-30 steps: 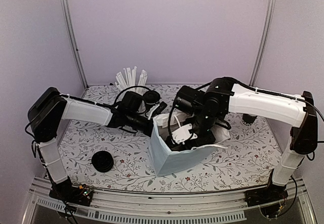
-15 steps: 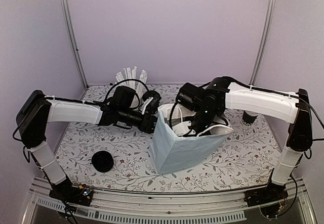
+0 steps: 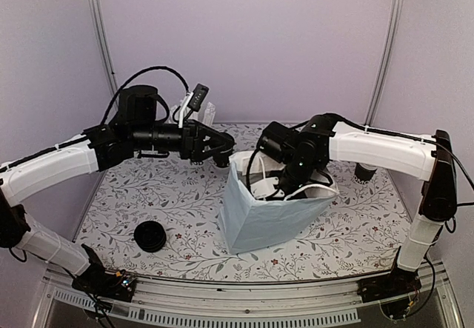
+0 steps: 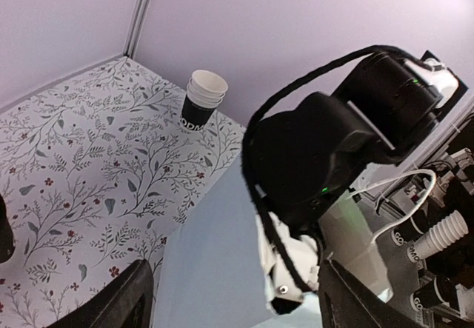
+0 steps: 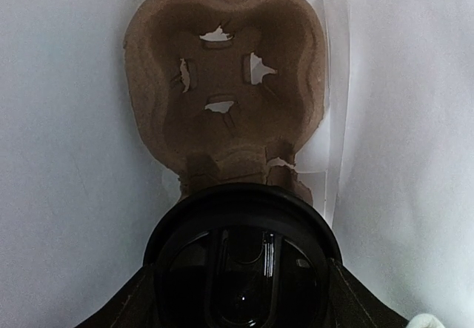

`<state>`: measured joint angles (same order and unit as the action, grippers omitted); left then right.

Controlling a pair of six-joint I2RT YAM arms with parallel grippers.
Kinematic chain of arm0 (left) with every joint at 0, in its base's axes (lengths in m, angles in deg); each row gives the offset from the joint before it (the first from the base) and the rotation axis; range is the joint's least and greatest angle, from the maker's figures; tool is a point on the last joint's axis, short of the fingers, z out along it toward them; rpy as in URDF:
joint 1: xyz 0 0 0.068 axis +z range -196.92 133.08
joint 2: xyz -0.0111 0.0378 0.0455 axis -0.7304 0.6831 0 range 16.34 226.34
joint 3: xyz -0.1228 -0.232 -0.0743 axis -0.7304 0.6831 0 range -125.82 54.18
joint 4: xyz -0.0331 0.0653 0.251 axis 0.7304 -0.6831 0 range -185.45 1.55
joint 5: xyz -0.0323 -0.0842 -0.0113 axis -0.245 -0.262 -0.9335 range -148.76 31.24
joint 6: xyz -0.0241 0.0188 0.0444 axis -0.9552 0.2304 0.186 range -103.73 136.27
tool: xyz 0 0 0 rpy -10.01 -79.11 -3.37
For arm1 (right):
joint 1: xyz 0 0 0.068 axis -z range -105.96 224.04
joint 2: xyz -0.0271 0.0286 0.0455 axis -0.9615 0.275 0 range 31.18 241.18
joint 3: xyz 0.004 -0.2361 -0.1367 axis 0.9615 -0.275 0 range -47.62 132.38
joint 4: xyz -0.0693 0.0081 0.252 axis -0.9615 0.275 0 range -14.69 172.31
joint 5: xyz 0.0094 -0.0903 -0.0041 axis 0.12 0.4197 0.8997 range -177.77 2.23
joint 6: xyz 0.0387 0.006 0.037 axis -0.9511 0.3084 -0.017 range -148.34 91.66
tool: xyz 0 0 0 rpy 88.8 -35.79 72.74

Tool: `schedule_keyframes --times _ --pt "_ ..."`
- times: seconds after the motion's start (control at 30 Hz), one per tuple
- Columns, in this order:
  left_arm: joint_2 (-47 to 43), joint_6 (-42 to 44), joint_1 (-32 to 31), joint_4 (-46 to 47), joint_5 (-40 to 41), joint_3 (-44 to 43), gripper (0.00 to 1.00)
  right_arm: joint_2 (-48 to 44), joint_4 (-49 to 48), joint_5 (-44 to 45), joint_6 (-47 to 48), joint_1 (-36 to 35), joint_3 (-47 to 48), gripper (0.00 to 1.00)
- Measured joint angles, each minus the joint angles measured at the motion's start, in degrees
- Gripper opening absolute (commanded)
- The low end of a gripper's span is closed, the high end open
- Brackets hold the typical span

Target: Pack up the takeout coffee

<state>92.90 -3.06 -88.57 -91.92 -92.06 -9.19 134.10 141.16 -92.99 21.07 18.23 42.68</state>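
The takeout coffee point(image 5: 241, 265), a black cup with a black lid, is low inside the pale paper bag point(image 3: 255, 217), and my right gripper point(image 5: 241, 295) is shut on it. Its fingers point(image 5: 133, 306) press both sides of the lid. Below the cup lies a brown pulp cup carrier point(image 5: 222, 76) on the bag's floor. From above, my right gripper point(image 3: 275, 186) reaches down into the bag's mouth and the cup is hidden. My left gripper point(image 3: 222, 150) hangs just left of the bag's top rim. In the left wrist view, the left gripper point(image 4: 235, 287) is open and empty above the bag point(image 4: 215, 269).
A stack of unlidded black cups point(image 3: 364, 171) stands at the right rear, also the cup stack point(image 4: 204, 102) near the wall. Loose black lids point(image 3: 150, 236) lie at front left. White straws point(image 3: 191, 113) stand at the back. The right arm's wrist point(image 4: 326, 150) fills the space over the bag.
My left arm has risen and its gripper has opened wider, coming away from the bag's left rim. The right arm has held still in the bag for the last half second.
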Motion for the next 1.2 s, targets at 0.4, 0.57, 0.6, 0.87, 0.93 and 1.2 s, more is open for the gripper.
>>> schedule_keyframes --times 0.4,0.57,0.6,0.87,0.93,1.2 --pt "9.5 -2.1 -10.4 -25.7 14.8 -21.3 0.78 4.2 -1.5 0.5 -4.7 0.0 2.2 0.35" --pt "12.6 -2.4 -11.6 -34.3 21.7 -22.1 0.77 4.6 -1.5 0.8 -5.9 0.0 2.6 0.39" --pt "12.6 -2.4 -11.6 -35.1 22.6 -22.1 0.77 4.6 -1.5 0.8 -6.0 0.0 2.6 0.41" --pt "12.4 -1.9 -11.8 -37.6 25.0 -22.2 0.75 4.5 -1.2 1.7 -6.4 0.0 2.9 0.63" --pt "12.4 -1.5 -11.9 -37.6 25.0 -22.6 0.76 4.5 -0.6 1.7 -6.4 0.0 3.2 0.69" --pt "12.4 0.4 -12.0 -36.4 25.0 -24.6 0.76 4.5 4.2 1.5 -7.2 0.4 11.1 0.99"
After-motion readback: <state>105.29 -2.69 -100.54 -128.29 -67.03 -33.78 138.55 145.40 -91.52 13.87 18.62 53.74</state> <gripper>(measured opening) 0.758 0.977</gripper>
